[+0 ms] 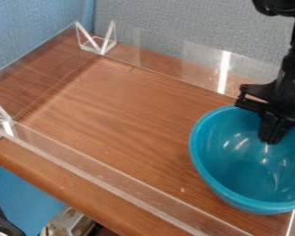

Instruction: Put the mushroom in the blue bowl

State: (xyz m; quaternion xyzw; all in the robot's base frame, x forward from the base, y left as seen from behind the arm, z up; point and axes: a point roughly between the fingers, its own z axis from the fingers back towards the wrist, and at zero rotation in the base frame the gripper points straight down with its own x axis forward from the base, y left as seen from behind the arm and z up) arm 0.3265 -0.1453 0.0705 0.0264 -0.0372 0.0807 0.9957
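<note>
Black claw [273,135] points straight down inside the blue bowl [224,171], fingers pressed together; the mushroom cannot be seen. Nearest, the bowl's rim stops short of the table's [113,115] front edge. Bare wood stretches left. Clear low walls [175,63] border the far side.

arm: right edge, upright | gripper [273,136]: points straight down | jaws: closed together
</note>
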